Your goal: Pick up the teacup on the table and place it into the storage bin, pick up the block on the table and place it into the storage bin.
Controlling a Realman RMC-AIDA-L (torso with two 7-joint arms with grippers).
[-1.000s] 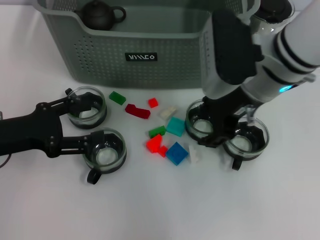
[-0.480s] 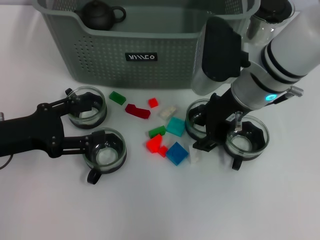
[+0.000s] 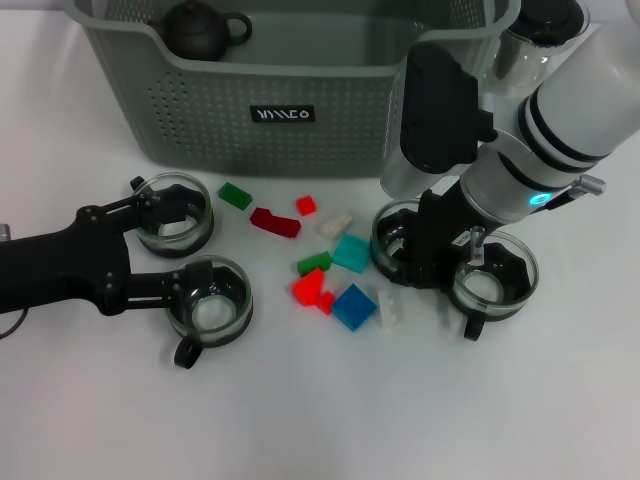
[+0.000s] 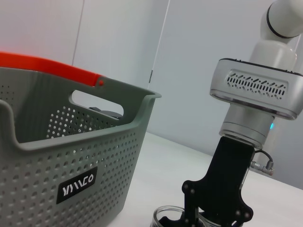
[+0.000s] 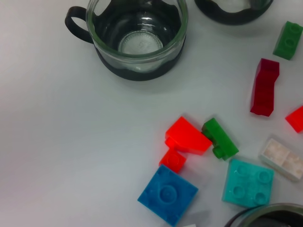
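The right tool (image 3: 432, 262) is closing on the rim of a glass teacup (image 3: 400, 240) on the table (image 3: 320, 420) near the basket (image 3: 290, 110), while the left tool (image 3: 165, 250) rests open between two cups.

Bright, even light; soft shadows

Four glass teacups (image 3: 208, 298), ten blocks (image 3: 353, 306), one storage bin (image 3: 290, 120).

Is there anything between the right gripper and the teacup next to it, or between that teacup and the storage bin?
Nothing visible separates the right gripper from the teacup. Toward the storage bin the table is bare; only the bin's wall must be cleared.
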